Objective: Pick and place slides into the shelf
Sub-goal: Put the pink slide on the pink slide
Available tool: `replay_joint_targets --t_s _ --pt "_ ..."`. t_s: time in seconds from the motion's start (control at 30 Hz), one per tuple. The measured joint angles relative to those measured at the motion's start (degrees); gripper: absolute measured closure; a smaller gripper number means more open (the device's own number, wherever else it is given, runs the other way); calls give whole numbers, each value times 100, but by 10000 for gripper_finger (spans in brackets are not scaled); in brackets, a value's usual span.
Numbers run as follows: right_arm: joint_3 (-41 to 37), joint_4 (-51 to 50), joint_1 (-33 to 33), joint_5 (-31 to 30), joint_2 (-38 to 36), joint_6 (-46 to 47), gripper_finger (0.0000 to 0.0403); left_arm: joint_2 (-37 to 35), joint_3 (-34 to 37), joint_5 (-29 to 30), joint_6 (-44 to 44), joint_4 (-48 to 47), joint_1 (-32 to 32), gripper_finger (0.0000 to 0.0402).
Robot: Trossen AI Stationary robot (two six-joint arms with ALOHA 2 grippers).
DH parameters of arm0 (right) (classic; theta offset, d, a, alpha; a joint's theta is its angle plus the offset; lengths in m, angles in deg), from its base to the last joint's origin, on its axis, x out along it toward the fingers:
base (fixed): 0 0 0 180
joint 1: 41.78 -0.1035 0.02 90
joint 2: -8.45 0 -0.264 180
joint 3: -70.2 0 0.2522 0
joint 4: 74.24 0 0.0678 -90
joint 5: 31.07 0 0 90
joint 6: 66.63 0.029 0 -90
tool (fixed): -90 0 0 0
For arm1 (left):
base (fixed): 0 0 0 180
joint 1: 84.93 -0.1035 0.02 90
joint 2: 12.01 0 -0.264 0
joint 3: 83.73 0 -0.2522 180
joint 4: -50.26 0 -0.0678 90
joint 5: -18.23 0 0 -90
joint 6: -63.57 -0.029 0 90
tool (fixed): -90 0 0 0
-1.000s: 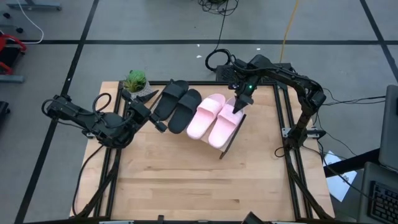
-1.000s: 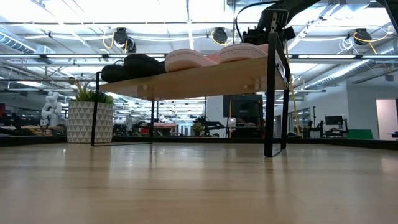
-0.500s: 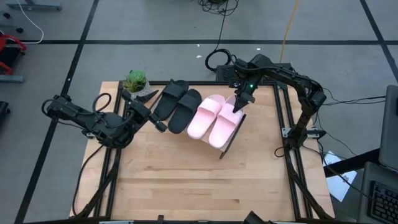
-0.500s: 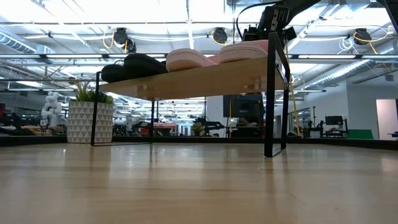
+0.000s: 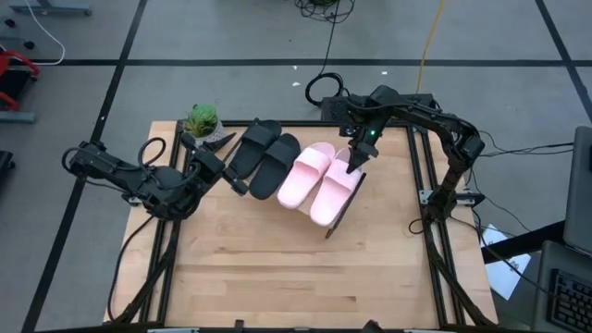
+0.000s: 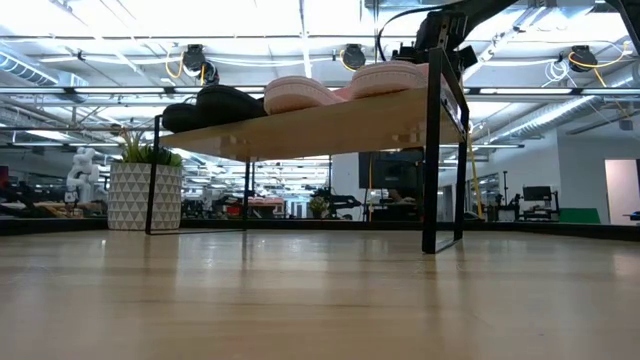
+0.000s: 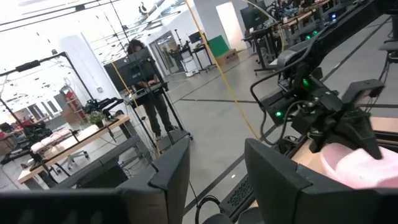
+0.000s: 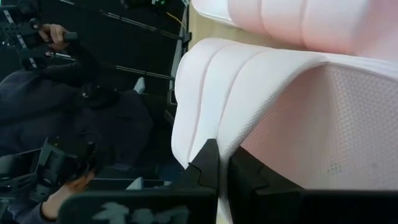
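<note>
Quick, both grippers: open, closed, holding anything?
Left gripper: jaws open, empty.
Right gripper: jaws closed, against the pale pink foam slide; grip unclear.

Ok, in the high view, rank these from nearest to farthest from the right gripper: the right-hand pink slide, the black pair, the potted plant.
1. Right-hand pink slide: the shut right gripper is at its back edge, at the shelf's right end.
2. Black pair: on the left half of the shelf, beyond both pink slides.
3. Potted plant: at the table's back-left corner, past the shelf's left end.

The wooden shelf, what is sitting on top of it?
Two matte black slide sandals and two pale pink slide sandals lie side by side on the light wooden shelf. They cover most of its top from above.
</note>
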Motion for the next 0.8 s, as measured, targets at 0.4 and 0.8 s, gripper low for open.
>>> replay_joint_targets --t_s 0.4,0.8 --pt "-2 -6 -106 -167 0 -4 403 0 0 0 2 -1 -139 243" --pt "-9 22 -106 -346 0 132 390 2 0 -2 4 -2 -139 243"
